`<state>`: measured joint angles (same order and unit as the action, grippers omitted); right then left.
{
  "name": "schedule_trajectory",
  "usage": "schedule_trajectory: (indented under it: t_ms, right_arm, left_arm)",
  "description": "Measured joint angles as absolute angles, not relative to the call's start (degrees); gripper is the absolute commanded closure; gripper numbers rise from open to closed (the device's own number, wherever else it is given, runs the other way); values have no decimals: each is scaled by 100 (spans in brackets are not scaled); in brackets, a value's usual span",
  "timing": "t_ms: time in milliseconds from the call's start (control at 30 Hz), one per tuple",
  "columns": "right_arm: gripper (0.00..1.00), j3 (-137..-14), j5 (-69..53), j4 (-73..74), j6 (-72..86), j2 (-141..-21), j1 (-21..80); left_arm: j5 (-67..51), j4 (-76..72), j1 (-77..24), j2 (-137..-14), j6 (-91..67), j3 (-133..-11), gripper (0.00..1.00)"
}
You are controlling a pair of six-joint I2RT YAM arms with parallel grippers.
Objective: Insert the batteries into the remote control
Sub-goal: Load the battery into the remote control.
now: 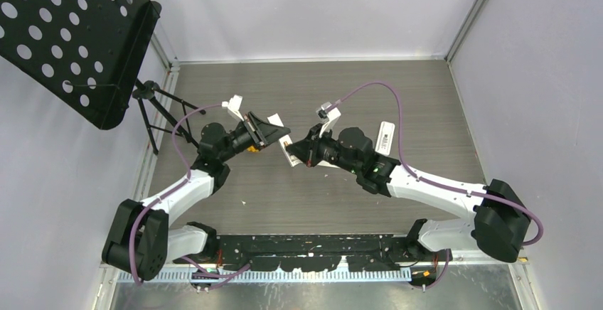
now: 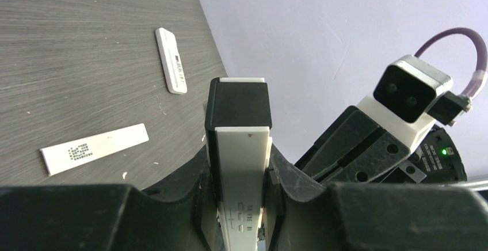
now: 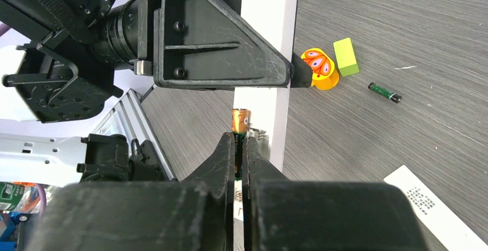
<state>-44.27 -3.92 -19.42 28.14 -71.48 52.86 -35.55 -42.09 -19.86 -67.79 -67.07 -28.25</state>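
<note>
My left gripper is shut on the white remote control, which it holds lengthwise in the air over the table's middle. My right gripper is shut, with its tips at a battery with a copper-coloured end. That battery lies against the remote control's open side, beside a small spring. In the top view the two grippers meet, left gripper and right gripper. A second battery, dark green, lies loose on the table left of the middle.
An orange-and-yellow toy and a green block sit near the loose battery. A white printed strip and another white remote-like piece lie on the grey table. A perforated black stand rises at the far left.
</note>
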Motion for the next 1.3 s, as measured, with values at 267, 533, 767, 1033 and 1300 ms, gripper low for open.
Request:
schedule_trajectory:
  t_ms: [267, 533, 767, 1033, 1300]
  right_arm:
    - [83, -4423, -353, -2025, 2762, -7240, 5321]
    - [67, -4401, -294, -1997, 2738, -7238, 5332]
    - [46, -4401, -309, -1879, 2803, -7142, 5356]
    - [34, -4309, -187, -1772, 3046, -6469, 5295]
    - [13, -4357, 548, -1328, 4088, -6313, 5205]
  left_arm:
    - [-3452, -4005, -1975, -6779, -6834, -2836, 100]
    - [-3380, -3957, -1975, -6775, -6860, -2840, 100]
    - [-3323, -3894, -1968, -6772, -6827, -2840, 100]
    - [-3297, -3900, -1935, -6768, -6724, -2912, 100]
    - [-3183, -4215, -1909, -6768, -6753, -2915, 100]
